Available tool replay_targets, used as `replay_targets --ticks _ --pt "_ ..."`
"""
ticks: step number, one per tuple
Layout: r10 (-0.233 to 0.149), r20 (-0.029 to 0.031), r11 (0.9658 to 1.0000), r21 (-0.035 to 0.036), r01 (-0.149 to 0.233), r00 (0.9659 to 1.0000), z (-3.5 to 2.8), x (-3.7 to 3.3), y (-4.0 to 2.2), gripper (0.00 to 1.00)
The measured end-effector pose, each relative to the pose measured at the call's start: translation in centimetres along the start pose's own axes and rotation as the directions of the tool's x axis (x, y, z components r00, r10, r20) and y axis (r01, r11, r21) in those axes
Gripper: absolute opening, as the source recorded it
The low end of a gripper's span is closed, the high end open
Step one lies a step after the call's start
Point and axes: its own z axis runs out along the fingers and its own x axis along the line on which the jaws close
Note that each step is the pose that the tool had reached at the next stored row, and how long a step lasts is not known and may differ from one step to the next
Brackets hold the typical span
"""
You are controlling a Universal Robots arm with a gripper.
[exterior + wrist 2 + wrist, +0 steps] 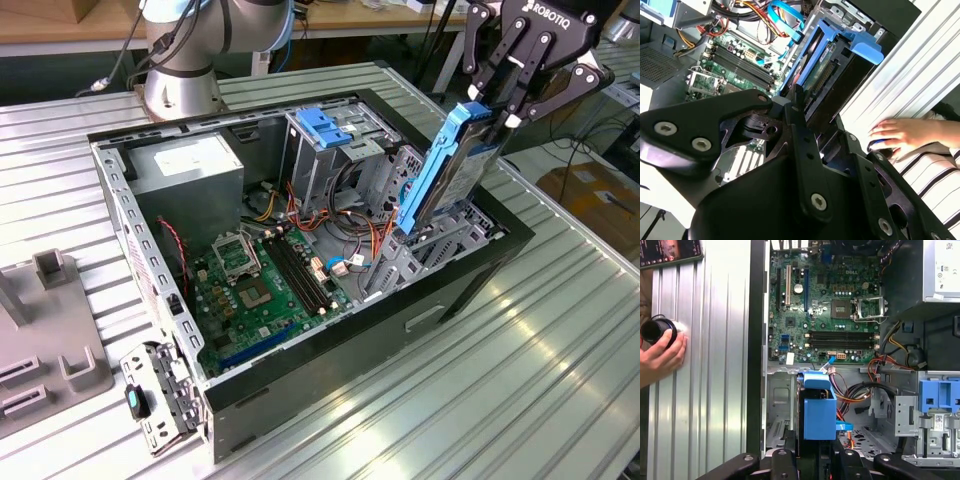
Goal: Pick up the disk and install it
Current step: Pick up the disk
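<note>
The pincer [497, 112] pinched the disk [443, 175] by its upper end. Its long axis ran steeply down from there, lower end at the drive bay [400, 268].

The disk [441, 168] — blue plastic (seemingly glossy)

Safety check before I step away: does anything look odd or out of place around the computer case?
Yes. A person's hand lies on the table beside the open computer case, which looks like a risky spot. The gripper, jaws partly open, holds the disk tilted over the drive bay.
</note>
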Motion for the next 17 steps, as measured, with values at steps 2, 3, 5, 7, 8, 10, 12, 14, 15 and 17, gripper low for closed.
replay_targets --ticks 2,3,5,7,8,10,12,14,15,17 --pt "0.0 -0.0001 1.0 0.0 0.0 1.0 0.0 0.0 0.0 0.35" --pt "0.0 0.0 1.0 0.0 0.0 1.0 0.0 0.0 -0.01 0.35" --pt "0.0 -0.0002 1.0 0.0 0.0 1.0 0.0 0.01 -0.01 0.35" --pt "0.0 -0.0001 1.0 0.0 0.0 1.0 0.08 0.0 -0.01 0.35" --pt "0.0 -0.0001 1.0 0.0 0.0 1.0 0.15 0.0 -0.01 0.35" --pt "0.0 -0.0001 1.0 0.0 0.0 1.0 0.21 0.0 -0.02 0.35" --pt "0.0 -0.0001 1.0 0.0 0.0 1.0 0.3 0.0 -0.02 0.35" --pt "0.0 -0.0001 1.0 0.0 0.0 1.0 0.31 0.0 -0.02 0.35" --pt "0.0 -0.0001 1.0 0.0 0.0 1.0 0.31 0.0 -0.02 0.35" --pt "0.0 -0.0001 1.0 0.0 0.0 1.0 0.31 0.0 -0.02 0.35"
